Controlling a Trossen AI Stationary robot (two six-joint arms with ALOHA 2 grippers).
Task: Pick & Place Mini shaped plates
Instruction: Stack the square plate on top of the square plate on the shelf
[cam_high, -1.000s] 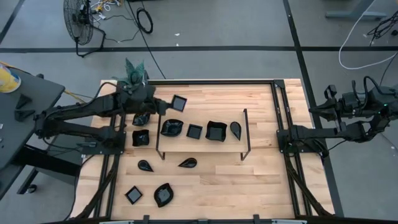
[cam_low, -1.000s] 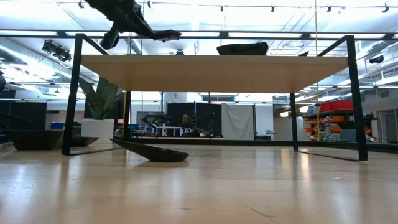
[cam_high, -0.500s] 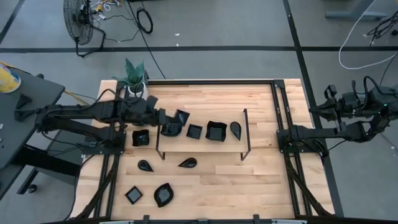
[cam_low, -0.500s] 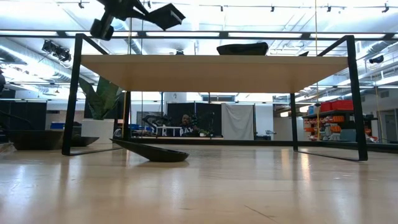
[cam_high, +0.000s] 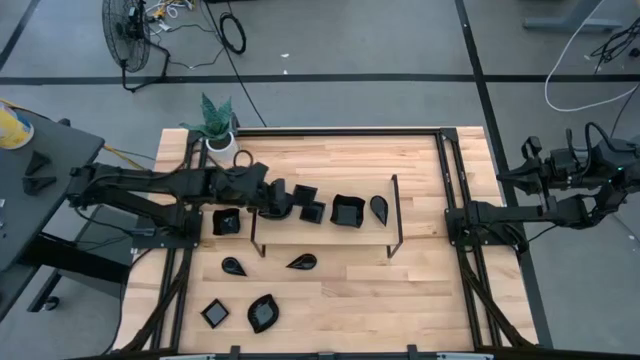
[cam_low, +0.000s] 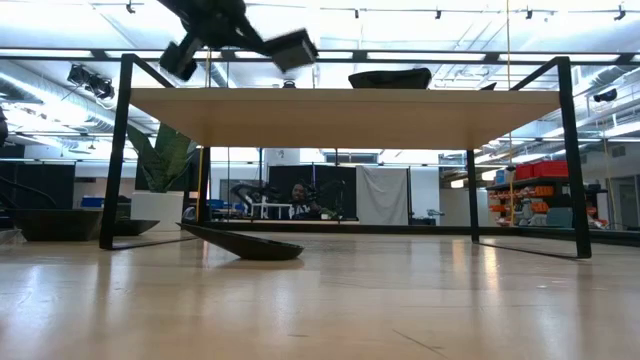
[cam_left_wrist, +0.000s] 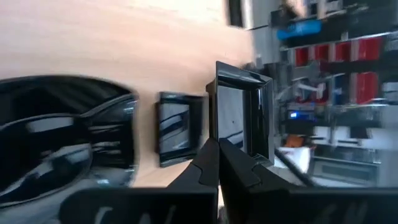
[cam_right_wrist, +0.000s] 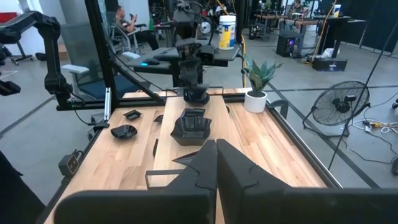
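High view, from directly above the table: the left gripper (cam_high: 283, 192) is clamped on a small square plate (cam_high: 300, 193), carrying it over the raised wooden shelf (cam_high: 330, 235) of the thin black wire frame (cam_high: 395, 215), just beside the wavy leaf plate (cam_high: 268, 203) already resting there. Three more dishes sit in the same row on the shelf: a smaller square plate (cam_high: 314, 211), a larger square plate (cam_high: 347, 210) and a teardrop plate (cam_high: 379, 207). Judged from this, the job looks roughly half done: several plates still lie on the table below, among them a square dish beside the frame (cam_high: 226, 221), two teardrops (cam_high: 234, 265) (cam_high: 301, 262), a square (cam_high: 214, 314) and a leaf (cam_high: 263, 313). In the left wrist view the carried plate (cam_left_wrist: 244, 112) is pinched by one rim and tilted up on edge, its hollow facing sideways; being square, it has no clear long axis. The right gripper (cam_right_wrist: 214, 155), jaws together and empty, waits off the table's right edge. A potted plant (cam_high: 217, 125) stands at the far left corner.
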